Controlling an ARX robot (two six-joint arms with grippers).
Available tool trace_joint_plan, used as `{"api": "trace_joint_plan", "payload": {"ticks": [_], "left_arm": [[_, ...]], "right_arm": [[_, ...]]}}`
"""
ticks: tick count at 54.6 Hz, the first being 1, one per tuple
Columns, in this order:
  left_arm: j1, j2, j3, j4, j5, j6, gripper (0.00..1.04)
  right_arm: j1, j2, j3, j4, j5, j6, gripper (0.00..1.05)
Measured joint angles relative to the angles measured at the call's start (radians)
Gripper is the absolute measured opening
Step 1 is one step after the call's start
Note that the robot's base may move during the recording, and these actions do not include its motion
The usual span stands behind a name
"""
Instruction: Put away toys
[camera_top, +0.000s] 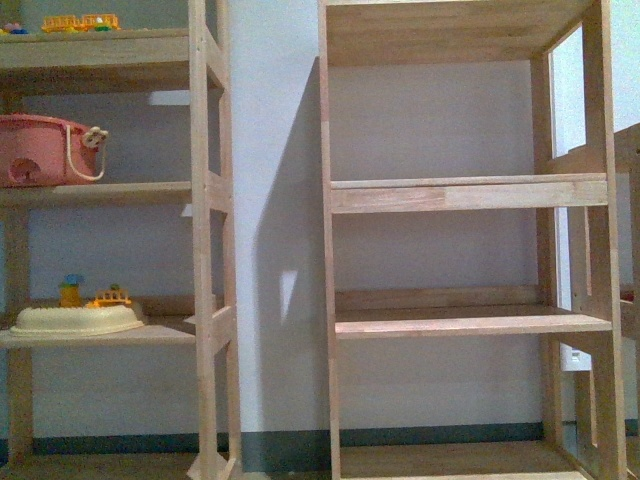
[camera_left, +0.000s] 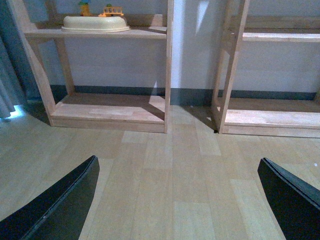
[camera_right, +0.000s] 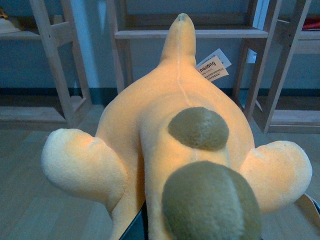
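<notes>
Right gripper (camera_right: 141, 226) clutched the toy (camera_right: 175, 135) before the shelf (camera_right: 190, 34). Left gripper (camera_left: 175, 200) gaped, empty. Next, it needed lifting aboard.

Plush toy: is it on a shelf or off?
Off. In the right wrist view the plush toy sits up close above the floor, wooden shelves behind it.

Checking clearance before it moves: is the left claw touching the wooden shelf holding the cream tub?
Apart. In the left wrist view, the open left claw hangs over bare floor, which separates it from the shelf.
</notes>
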Motion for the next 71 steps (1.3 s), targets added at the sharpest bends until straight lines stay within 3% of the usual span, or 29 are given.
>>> {"api": "trace_joint_plan", "payload": {"ticks": [71], "left_arm": [[0.000,-0.001,0.000,0.000,0.000,0.000,0.98]], "right_arm": [[0.000,0.000,0.000,0.000,0.001,0.000,0.07]]}}
